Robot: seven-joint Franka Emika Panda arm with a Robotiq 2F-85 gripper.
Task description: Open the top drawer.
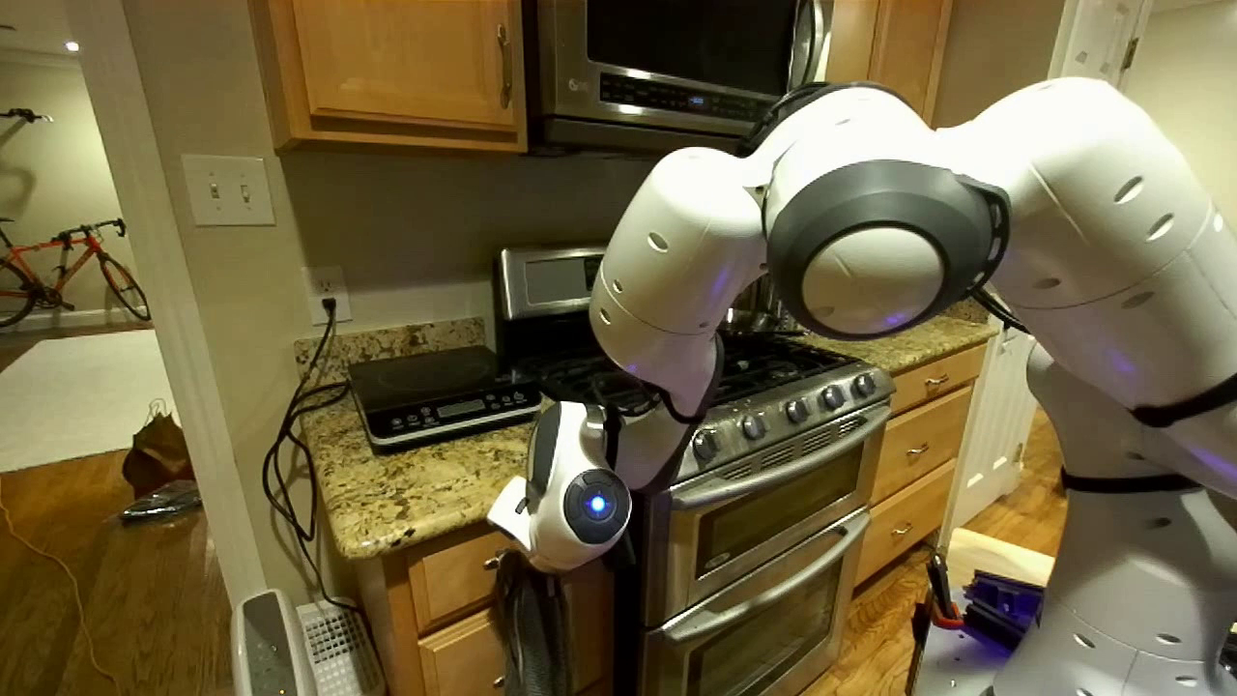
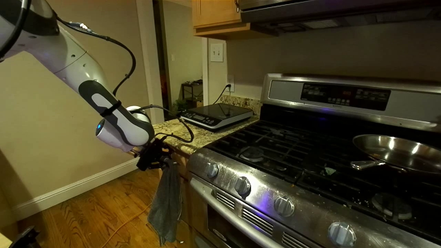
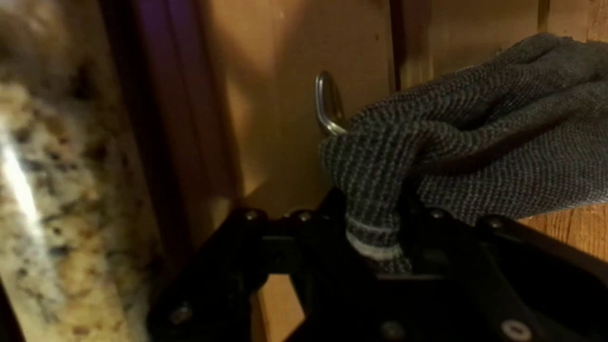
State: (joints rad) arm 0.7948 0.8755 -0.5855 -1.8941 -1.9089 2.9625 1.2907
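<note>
A grey woven towel (image 3: 475, 142) is pinched in the near-closed black gripper (image 3: 373, 209); the wide honey-oak top drawer (image 1: 452, 582) seems yet to be opened.

- Warm, dim light fills both exterior views; the robot arm (image 1: 1073, 193) bleaches to white in places.
- White glare and violet glints mark the gas range (image 2: 306, 214); two highlights shine in the frying pan (image 2: 401, 151).
- Wrist view murky: pincer (image 3: 375, 223) nearly black, top drawer (image 3: 294, 114) partly shadowed, counter (image 3: 61, 213) blurred under a white streak.
</note>
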